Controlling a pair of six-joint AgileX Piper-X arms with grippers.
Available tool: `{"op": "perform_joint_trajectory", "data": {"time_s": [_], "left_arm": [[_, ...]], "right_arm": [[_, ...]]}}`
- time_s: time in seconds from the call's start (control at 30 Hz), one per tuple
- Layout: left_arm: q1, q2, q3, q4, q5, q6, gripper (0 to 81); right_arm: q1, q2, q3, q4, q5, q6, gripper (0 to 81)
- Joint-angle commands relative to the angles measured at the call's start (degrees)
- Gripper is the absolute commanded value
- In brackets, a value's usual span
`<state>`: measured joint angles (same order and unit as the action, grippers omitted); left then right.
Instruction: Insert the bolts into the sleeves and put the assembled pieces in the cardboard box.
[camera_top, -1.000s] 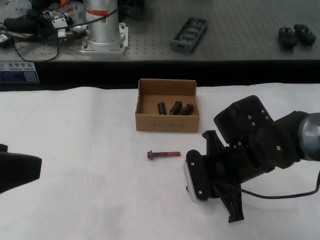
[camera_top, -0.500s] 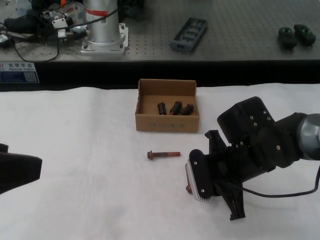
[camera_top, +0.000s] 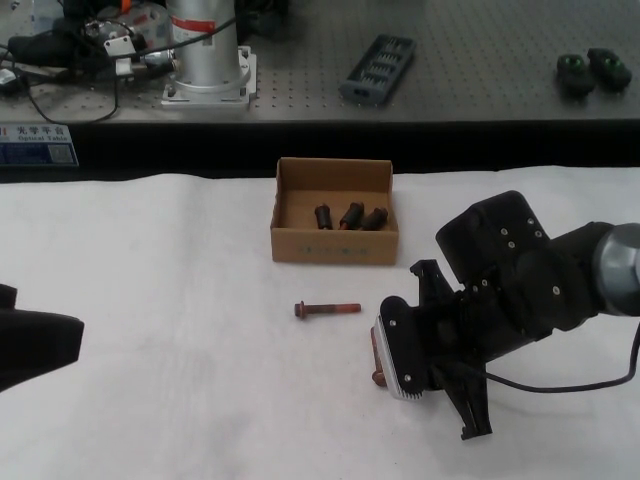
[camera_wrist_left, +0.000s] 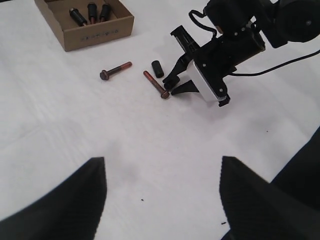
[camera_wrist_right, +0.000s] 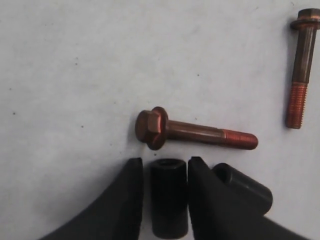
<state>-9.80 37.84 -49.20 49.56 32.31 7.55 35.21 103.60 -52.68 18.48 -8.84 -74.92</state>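
— Where is everything set?
— On the bench (camera_top: 150, 260), the left pincer (camera_wrist_left: 162, 200) is held wide; the right pincer (camera_wrist_right: 165, 167), by a bolt (camera_wrist_right: 195, 132), is set narrowly astride a sleeve (camera_wrist_right: 170, 210), not yet clamped.
— How is it gripped?
— Light, rigid, slippery: mid-barrel is judged best.

Cardboard box (camera_top: 335, 243) far-centre on white cloth (camera_top: 180, 280)
3 dark assembled pieces (camera_top: 351, 216) lie side by side in the box; one bolt (camera_top: 328, 308) lies on the cloth just near of the box, approx. crosswise; 2nd bolt (camera_top: 377, 358) nearer & to the right, partly hidden by the right arm (camera_top: 510, 290); left arm (camera_top: 35, 345) at the near-left edge, well apart.
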Motion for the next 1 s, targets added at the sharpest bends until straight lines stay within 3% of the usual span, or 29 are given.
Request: {"op": "perform_joint_trajectory", "data": {"time_s": [0.0,0.13,0.43,0.73,0.97], "left_arm": [[-0.34,-0.31,-0.28,-0.41,0.49,0.64,47.4],[-0.34,-0.31,-0.28,-0.41,0.49,0.64,47.4],[-0.34,-0.31,-0.28,-0.41,0.49,0.64,47.4],[-0.34,-0.31,-0.28,-0.30,0.49,-0.09,47.4],[-0.34,0.36,-0.28,-0.30,0.49,-0.09,47.4]], "right_arm": [[-0.53,2.03,0.26,1.93,1.26,-0.81,13.6],[-0.53,2.03,0.26,1.92,1.90,-0.81,0.1],[0.31,1.49,-1.04,2.09,6.38,0.55,2.8],[0.31,-6.68,-4.39,14.93,6.14,25.49,2.8],[0.31,-19.49,-4.39,18.37,-2.83,45.52,2.8]]}}
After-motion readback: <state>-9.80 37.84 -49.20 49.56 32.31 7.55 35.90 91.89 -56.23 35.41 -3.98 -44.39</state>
